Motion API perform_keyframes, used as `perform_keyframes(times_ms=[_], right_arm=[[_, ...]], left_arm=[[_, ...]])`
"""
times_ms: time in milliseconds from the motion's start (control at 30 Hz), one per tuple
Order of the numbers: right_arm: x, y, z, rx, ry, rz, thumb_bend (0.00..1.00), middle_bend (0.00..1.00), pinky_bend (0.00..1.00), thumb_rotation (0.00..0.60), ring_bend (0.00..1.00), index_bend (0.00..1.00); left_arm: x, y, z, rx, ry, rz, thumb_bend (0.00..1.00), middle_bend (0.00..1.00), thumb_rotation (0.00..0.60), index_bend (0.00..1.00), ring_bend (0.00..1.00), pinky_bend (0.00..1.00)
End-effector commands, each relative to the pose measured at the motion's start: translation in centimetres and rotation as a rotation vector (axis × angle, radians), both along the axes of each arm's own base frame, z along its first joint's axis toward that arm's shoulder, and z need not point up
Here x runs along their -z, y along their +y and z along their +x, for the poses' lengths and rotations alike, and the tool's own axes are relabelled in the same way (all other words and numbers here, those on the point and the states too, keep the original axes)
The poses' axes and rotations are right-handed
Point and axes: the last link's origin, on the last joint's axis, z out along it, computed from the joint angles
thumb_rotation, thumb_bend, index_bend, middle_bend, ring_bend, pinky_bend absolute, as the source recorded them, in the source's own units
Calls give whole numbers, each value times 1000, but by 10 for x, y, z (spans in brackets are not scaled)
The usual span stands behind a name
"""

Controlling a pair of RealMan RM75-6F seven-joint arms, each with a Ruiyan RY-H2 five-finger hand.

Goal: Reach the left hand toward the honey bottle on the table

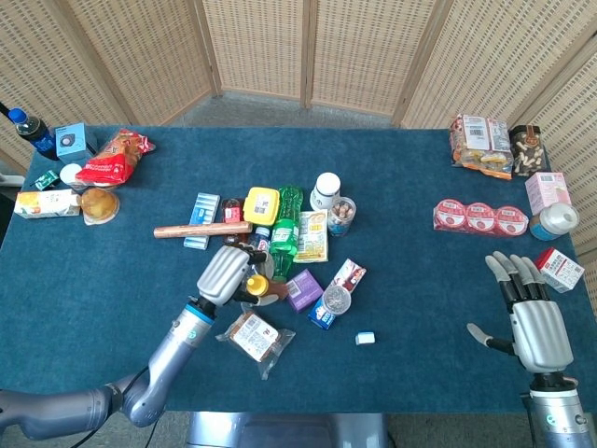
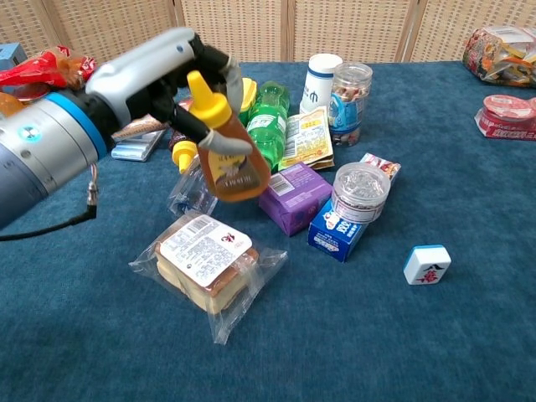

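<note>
left hand point(image 2: 146, 71) | grasping amber plastic honey bottle with yellow cap point(image 2: 226, 155), tilted | likely light, slick, squeezable; best gripped mid-body | right hand point(image 1: 532, 322) released

A wrapped sandwich point(image 2: 203, 262) lies near a purple box point(image 2: 291, 197), a green bottle point(image 2: 268, 126) and a white tile point(image 2: 426, 264).

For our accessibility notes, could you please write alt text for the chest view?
The robot's left hand holds a tilted honey bottle lifted above a wrapped sandwich on the blue table. Behind it lie a green bottle, a purple box and jars.
</note>
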Motion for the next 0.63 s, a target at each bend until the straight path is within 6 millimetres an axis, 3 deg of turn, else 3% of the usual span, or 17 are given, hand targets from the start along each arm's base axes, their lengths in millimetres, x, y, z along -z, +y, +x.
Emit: perform_keyframes(times_ms=[33,433,633], right_arm=[[0,0,0,-1,0,-1,0,0,0,600,0,0],[0,1,2,-4,3,-2,0,0,0,600,0,0],[0,1,3,-5,3,0,0,0,0,600,0,0]], left_arm=[[-17,4,8,16,-7,40,104,859,600,679,563,483],[-74,12,40,68,-40,166,104,851,600,678,563,499],[-90,13,49,71,-51,198,107,858,600,685,563,498]])
